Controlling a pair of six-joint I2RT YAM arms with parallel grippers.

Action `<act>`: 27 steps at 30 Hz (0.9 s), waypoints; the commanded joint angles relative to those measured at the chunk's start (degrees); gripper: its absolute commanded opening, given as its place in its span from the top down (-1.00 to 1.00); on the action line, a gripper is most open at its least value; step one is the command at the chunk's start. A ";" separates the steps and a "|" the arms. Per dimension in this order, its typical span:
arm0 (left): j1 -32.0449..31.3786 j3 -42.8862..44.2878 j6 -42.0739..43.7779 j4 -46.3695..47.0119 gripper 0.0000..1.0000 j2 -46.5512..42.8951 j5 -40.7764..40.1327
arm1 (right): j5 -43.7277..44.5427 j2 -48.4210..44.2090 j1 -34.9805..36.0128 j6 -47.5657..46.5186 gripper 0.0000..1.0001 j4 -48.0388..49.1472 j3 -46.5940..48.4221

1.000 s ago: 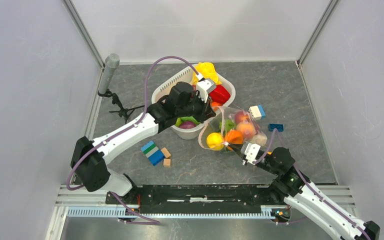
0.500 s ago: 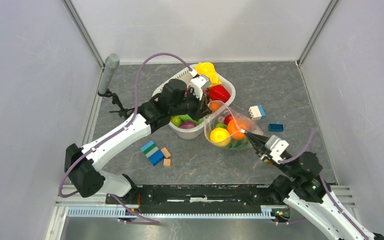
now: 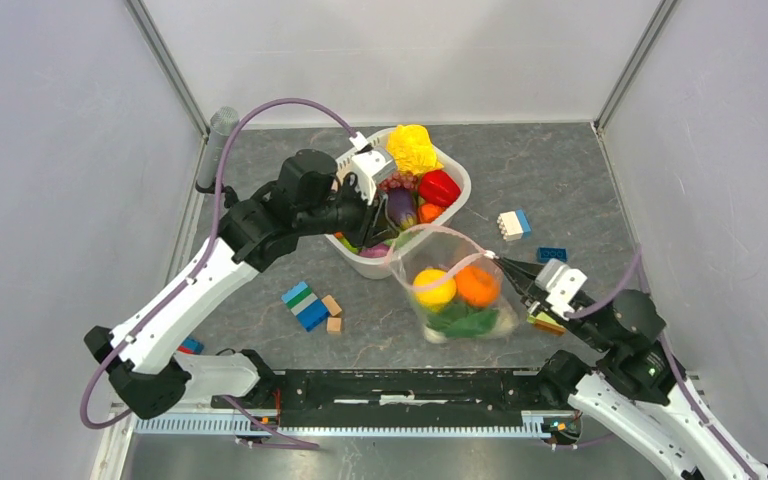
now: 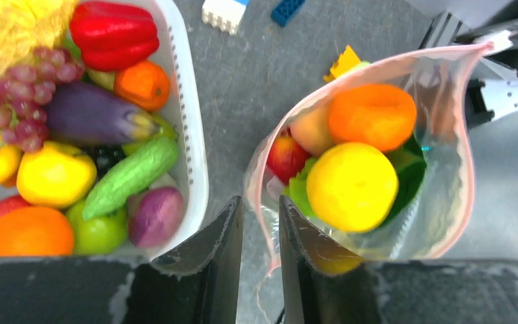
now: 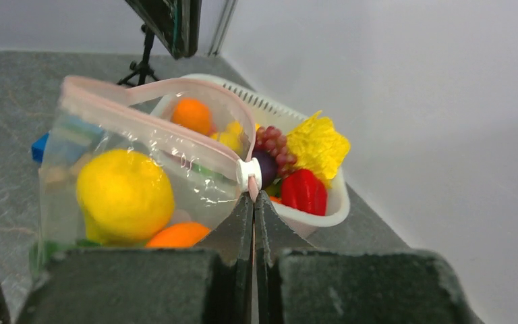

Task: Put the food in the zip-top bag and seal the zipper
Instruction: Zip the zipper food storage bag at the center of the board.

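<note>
Across the grey table (image 3: 610, 200), the white basket (image 3: 467, 186) is sitting at the back, just beside the zip-top bag (image 3: 508, 305), probably so that each piece has only a short way to travel. Much of the food (image 4: 94, 115) is lying in the basket, while a yellow fruit (image 3: 433, 287), an orange one (image 3: 477, 286) and some greens are resting inside the bag. The right gripper (image 5: 253, 202) is clamping fully closed on the end of the zipper (image 5: 148, 128), holding the mouth up and gaping so more can drop in. The left gripper (image 4: 261, 206) is hovering at the opposite rim with its jaws slightly parted; the film is clear of them, apparently unpinched. The small white slider (image 5: 249, 174) is sitting just above the right fingertips.
</note>
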 commanded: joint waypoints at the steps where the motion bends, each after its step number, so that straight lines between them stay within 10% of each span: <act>1: 0.33 -1.30 2.68 -9.82 0.28 -3.57 0.73 | -3.78 2.78 0.22 0.61 1.00 2.89 -0.42; 9: 0.32 -6.11 3.55 -2.89 -0.30 -11.36 1.18 | -7.69 7.38 0.22 0.70 1.00 6.80 -2.90; 17: -0.08 -6.72 4.22 16.09 -0.44 -11.51 14.47 | -11.52 8.93 0.22 0.41 1.00 6.39 -0.69; 27: -8.80 -1.23 15.87 17.62 -0.47 -0.73 16.66 | -16.29 12.87 0.22 0.83 1.00 1.43 4.20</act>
